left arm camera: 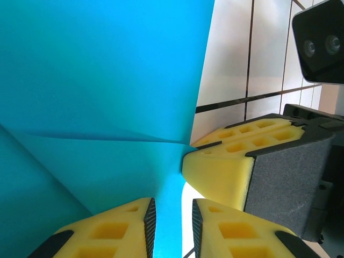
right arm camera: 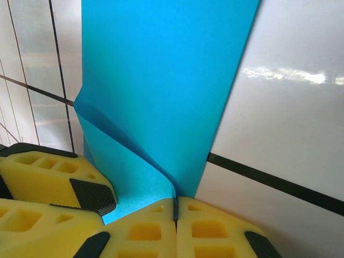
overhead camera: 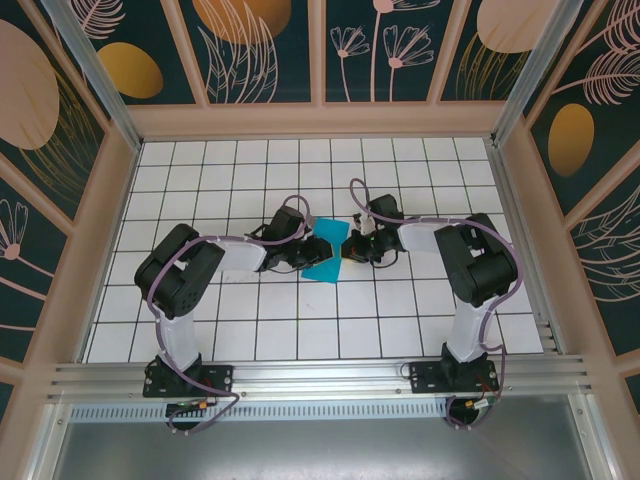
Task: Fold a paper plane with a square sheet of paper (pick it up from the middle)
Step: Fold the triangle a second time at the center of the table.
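Just left of centre on the table (overhead camera: 420, 320), we see the left gripper (left arm camera: 173, 215), jaws part open over an edge of the square sheet of paper (overhead camera: 326, 260). The sheet lies at centre. Just right of centre, the right gripper (right arm camera: 176, 208) pinches its lifted corner tight.

Square sheet of paper (overhead camera: 325, 257) (left arm camera: 97, 80) (right arm camera: 166, 80): solid teal-blue, no print. It goes a darker teal along the creases and under the curled edge. Table (overhead camera: 300, 330): glossy white tiles with thin black grid lines. Walls (overhead camera: 265, 45) at 9, 12 and 3 o'clock: dark teal panels with peach leaf and flower outlines, gold and peach ovals, and pale wood-tone frames. Arms (overhead camera: 185, 275): black with white segments. Left gripper (left arm camera: 171, 217) and right gripper (right arm camera: 175, 207): yellow foam fingers with black pads. Rail (overhead camera: 320, 377) at 6 o'clock: plain silver-grey.
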You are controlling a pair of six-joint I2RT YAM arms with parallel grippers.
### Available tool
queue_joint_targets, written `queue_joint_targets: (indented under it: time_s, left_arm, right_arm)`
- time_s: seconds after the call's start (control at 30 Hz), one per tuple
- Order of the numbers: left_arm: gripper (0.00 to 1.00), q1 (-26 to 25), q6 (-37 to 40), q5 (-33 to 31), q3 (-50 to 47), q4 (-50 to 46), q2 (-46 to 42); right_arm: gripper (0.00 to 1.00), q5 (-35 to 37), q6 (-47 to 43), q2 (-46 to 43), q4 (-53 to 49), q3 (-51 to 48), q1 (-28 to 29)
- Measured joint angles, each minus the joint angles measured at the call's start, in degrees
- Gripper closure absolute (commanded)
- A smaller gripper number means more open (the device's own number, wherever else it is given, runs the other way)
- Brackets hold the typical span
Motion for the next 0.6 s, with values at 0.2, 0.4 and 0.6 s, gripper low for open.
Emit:
queue_joint_targets:
  time_s: [0.2,0.4,0.6]
  left_arm:
    - [0.72,0.02,0.0,-0.33,0.0,-0.46,0.0]
    - [0.72,0.02,0.0,-0.74,0.0,-0.68,0.0]
    - [0.72,0.0,0.0,-1.68,0.0,-1.2,0.0]
  right_arm:
    - [0.9,-0.39,-0.04,0.63,-0.07,0.66,0.0]
    - [0.9,-0.42,-0.24,0.76,-0.09,0.83,0.0]
    - [0.87,-0.44,-0.42,1.16,-0.46,1.36,0.04]
